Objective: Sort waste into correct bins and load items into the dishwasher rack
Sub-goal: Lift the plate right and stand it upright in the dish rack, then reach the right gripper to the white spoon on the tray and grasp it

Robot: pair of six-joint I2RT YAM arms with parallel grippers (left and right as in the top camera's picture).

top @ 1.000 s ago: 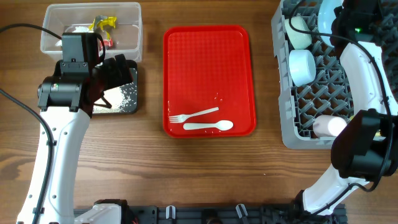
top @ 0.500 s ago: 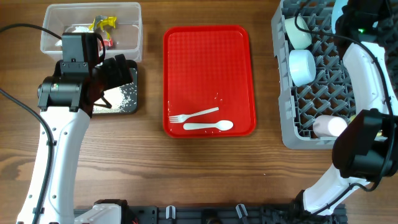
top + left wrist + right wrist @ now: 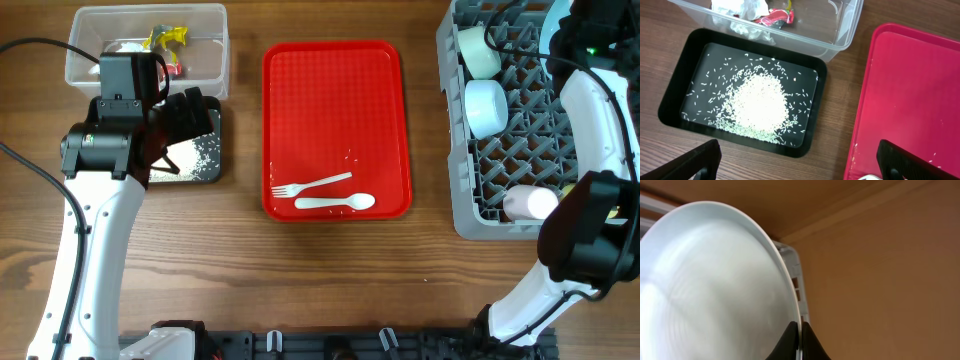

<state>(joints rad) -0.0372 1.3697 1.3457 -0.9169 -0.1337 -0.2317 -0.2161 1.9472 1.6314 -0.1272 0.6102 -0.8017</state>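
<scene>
right tool (image 3: 800,339) is pinching the plate (image 3: 715,290) by its rim, plate looking upright in the rack's (image 3: 520,150) far corner. prob. stiff, light, slick, so rim hold w/ firm squeeze is suiting. left tool (image 3: 799,150) is hanging spread over black tub (image 3: 672,102).

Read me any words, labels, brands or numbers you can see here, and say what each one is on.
None can be read in any view.
The red wrapper and yellow wrapper in the clear tub may carry print, but they are too small and crumpled to tell.
</scene>
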